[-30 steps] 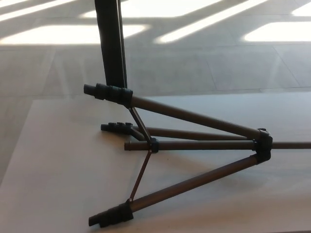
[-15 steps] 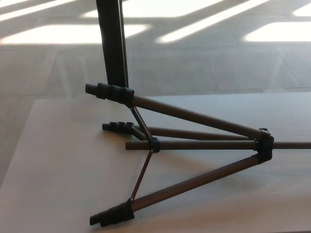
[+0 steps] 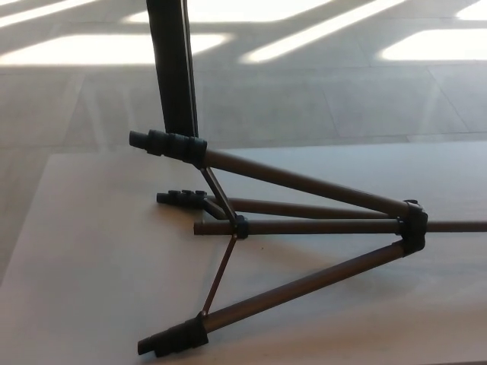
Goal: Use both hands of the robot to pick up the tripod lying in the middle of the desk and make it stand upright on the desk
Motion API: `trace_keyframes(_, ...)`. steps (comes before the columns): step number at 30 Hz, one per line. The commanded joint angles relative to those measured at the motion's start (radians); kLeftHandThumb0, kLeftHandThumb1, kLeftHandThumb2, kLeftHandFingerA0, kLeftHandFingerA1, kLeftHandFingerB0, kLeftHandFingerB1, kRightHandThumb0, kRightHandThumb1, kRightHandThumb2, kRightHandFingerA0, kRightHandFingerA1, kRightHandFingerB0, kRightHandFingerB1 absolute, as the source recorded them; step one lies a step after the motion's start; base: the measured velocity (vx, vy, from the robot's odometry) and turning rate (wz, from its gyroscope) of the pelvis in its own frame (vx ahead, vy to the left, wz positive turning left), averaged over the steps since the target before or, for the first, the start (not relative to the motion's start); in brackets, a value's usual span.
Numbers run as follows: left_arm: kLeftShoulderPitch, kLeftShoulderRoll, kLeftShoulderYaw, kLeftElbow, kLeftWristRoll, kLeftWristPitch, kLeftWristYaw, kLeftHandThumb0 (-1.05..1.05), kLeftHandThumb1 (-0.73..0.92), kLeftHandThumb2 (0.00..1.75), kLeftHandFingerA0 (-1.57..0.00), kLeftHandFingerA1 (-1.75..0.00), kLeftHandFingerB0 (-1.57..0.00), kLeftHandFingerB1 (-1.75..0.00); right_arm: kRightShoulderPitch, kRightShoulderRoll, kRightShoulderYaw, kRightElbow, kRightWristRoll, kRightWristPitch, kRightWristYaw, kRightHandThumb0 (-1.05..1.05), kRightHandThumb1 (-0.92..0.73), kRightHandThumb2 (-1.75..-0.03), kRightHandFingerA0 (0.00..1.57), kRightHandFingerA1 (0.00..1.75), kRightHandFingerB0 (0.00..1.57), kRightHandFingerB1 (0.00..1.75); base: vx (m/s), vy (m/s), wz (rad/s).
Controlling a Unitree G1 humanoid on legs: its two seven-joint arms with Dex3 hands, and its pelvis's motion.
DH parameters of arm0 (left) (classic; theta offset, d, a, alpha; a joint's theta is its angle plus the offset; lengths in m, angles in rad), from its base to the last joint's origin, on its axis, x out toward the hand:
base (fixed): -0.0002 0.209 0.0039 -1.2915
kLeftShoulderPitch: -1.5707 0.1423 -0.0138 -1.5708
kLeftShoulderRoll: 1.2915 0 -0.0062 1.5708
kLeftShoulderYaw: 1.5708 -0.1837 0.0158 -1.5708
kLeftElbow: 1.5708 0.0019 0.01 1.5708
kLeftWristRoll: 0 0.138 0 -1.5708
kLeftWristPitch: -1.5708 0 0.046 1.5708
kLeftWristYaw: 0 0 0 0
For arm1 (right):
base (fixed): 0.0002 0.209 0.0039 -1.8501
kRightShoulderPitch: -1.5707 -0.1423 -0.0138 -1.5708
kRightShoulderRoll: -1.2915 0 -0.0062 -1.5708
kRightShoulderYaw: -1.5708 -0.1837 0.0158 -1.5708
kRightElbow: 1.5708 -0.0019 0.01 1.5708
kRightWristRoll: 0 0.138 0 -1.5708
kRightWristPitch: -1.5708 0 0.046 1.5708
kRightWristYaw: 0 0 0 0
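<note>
A dark upright post [image 3: 173, 68] stood beyond the far edge of the pale table [image 3: 99, 251], rising out of the top of the head view, its foot hidden behind the upper leg end of the tripod [image 3: 304, 228]. Behind it lay a tiled floor [image 3: 342, 91] crossed by bright bands of light. The tripod lay on its side in the middle of the table, legs spread like a fan towards the left. Its three brownish legs ended in black ribbed feet [image 3: 167, 143] and met at a black collar [image 3: 412, 226] on the right, from which the centre column ran on past the right edge. Thin braces joined the legs to a small black hub [image 3: 240, 226] on that column. Neither robot hand appeared in the picture, so nothing grasped the tripod.
</note>
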Motion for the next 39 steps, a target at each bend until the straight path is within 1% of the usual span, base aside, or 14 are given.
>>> trace_keyframes(1,-0.164,0.080,-0.350,-0.836,-0.041,0.247,-0.067,-0.77,0.71,0.61,-0.41,-0.53,-0.33,-0.40,0.001,0.170,0.274,-0.576,0.074,0.075,-0.020,-1.05,-0.76,-0.64,0.46,0.98,0.34,0.76,0.00,0.000,0.00)
trace_keyframes(3,-0.174,0.073,-0.365,-0.863,-0.049,0.281,-0.055,-0.77,0.71,0.61,-0.41,-0.53,-0.33,-0.40,0.004,0.174,0.291,-0.589,0.059,0.077,-0.019,-1.05,-0.76,-0.64,0.46,0.98,0.34,0.76,0.00,0.000,0.00)
trace_keyframes(4,-0.188,0.061,-0.389,-0.879,-0.054,0.275,-0.070,-0.74,0.73,0.62,-0.40,-0.52,-0.32,-0.41,0.009,0.175,0.317,-0.611,0.061,0.100,-0.012,-1.05,-0.55,-1.07,0.59,0.96,0.28,0.70,0.00,0.000,0.00)
trace_keyframes(5,-0.213,0.048,-0.438,-0.911,-0.053,0.289,-0.090,-0.74,0.73,0.62,-0.40,-0.49,-0.32,-0.39,0.011,0.192,0.363,-0.638,0.052,0.117,-0.010,-1.05,-0.73,-0.65,0.28,1.09,0.25,0.75,0.00,0.000,0.00)
trace_keyframes(10,-0.266,0.003,-0.542,-0.974,-0.088,0.353,-0.127,-0.83,0.55,0.75,-0.42,-0.51,-0.33,-0.41,0.040,0.256,0.485,-0.686,-0.008,0.142,-0.021,-1.05,-0.71,-0.66,0.51,0.98,0.43,0.79,0.00,0.000,0.00)
trace_keyframes(11,-0.281,-0.006,-0.572,-0.971,-0.054,0.329,-0.144,-0.80,0.70,0.62,-0.44,-0.49,-0.34,-0.37,0.041,0.267,0.509,-0.687,-0.027,0.148,-0.029,-1.05,-0.37,-1.01,0.75,1.02,0.37,0.73,0.00,0.000,0.00)
trace_keyframes(12,-0.291,-0.015,-0.590,-0.976,-0.043,0.324,-0.149,-0.77,0.69,0.61,-0.43,-0.51,-0.35,-0.38,0.042,0.276,0.521,-0.686,-0.031,0.159,-0.035,-1.05,-0.67,-0.65,0.58,0.95,0.52,0.78,0.00,0.000,0.00)
trace_keyframes(14,-0.341,-0.050,-0.656,-1.003,-0.059,0.399,-0.147,-0.69,0.47,0.93,-0.39,-0.66,-0.18,-0.49,0.025,0.317,0.561,-0.663,-0.001,0.211,-0.045,-1.05,-0.59,-0.62,0.64,0.92,0.55,0.75,0.00,0.000,0.00)
trace_keyframes(19,-0.424,-0.024,-0.789,-0.997,0.091,0.396,-0.212,-0.69,0.61,0.59,-0.41,-0.51,-0.36,-0.39,-0.001,0.371,0.628,-0.600,-0.023,0.197,-0.028,-1.05,-0.59,-0.62,0.66,0.93,0.56,0.78,0.00,0.000,0.00)
trace_keyframes(20,-0.438,-0.026,-0.802,-0.986,0.098,0.391,-0.225,-0.65,0.44,0.91,-0.41,-0.63,-0.22,-0.48,-0.007,0.383,0.636,-0.593,-0.023,0.210,-0.043,-1.05,-0.57,-0.61,0.71,0.89,0.60,0.76,0.00,0.000,0.00)
trace_keyframes(22,-0.459,-0.036,-0.824,-0.971,0.100,0.393,-0.230,-0.71,0.56,0.59,-0.39,-0.54,-0.35,-0.41,-0.018,0.406,0.647,-0.575,-0.025,0.211,-0.059,-1.05,-0.56,-0.61,0.72,0.89,0.62,0.74,0.00,0.000,0.00)
trace_keyframes(26,-0.491,-0.052,-0.965,-0.923,0.207,0.357,-0.280,-0.73,0.46,0.89,-0.42,-0.63,-0.25,-0.47,-0.019,0.454,0.702,-0.517,-0.027,0.217,-0.046,-1.05,-0.56,-0.61,0.62,0.95,0.60,0.76,0.00,0.000,0.00)
trace_keyframes(28,-0.484,-0.061,-1.003,-0.924,0.228,0.357,-0.266,-0.75,0.51,0.63,-0.40,-0.54,-0.37,-0.42,-0.017,0.464,0.720,-0.500,-0.036,0.207,-0.040,-1.05,-0.57,-0.61,0.63,0.94,0.59,0.74,0.00,0.000,0.00)
trace_keyframes(39,-0.512,-0.054,-1.254,-0.889,0.519,0.161,-0.251,-0.79,0.62,0.59,-0.41,-0.60,-0.42,-0.42,0.027,0.536,0.778,-0.486,-0.040,0.256,-0.103,-1.05,-0.49,-0.61,0.79,0.93,0.77,0.72,0.00,0.000,0.00)
